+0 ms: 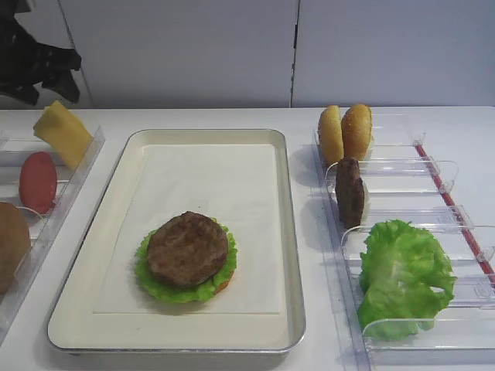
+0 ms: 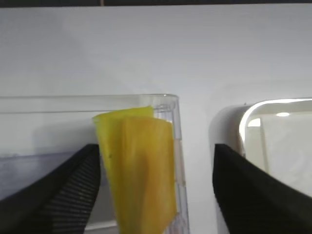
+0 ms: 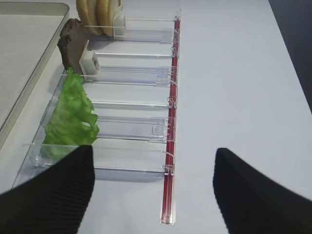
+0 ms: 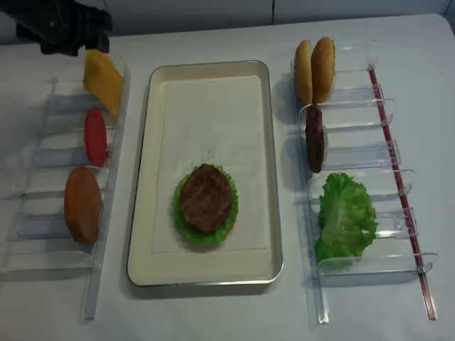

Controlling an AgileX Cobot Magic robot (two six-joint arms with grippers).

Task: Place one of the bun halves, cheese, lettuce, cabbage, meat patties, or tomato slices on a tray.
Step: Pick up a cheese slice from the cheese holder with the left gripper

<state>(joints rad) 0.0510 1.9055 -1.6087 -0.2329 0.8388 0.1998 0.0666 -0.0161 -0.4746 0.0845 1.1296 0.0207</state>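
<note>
Just left of the tray (image 1: 288,232), at the far end of the left-hand clear rack (image 4: 114,177), my left gripper (image 2: 156,195) hangs over the cheese (image 2: 139,165) with its fingers (image 2: 63,195) spread wide on either side of the slice, clasping nothing. The cheese leans tilted against the rack's end wall, I judge so that it stands on edge and I can close on its flat faces from above. In the middle of the tray's near half sit lettuce (image 1: 166,287) and a meat patty (image 1: 188,249), so cheese looks the sensible next layer. My right gripper (image 3: 153,190) idles, fingers apart and empty, short of the other rack's near end. Whether a bun half lies under that lettuce I can only guess from a brown sliver at its edge, and my left fingertips are blurred in the wrist view.
</note>
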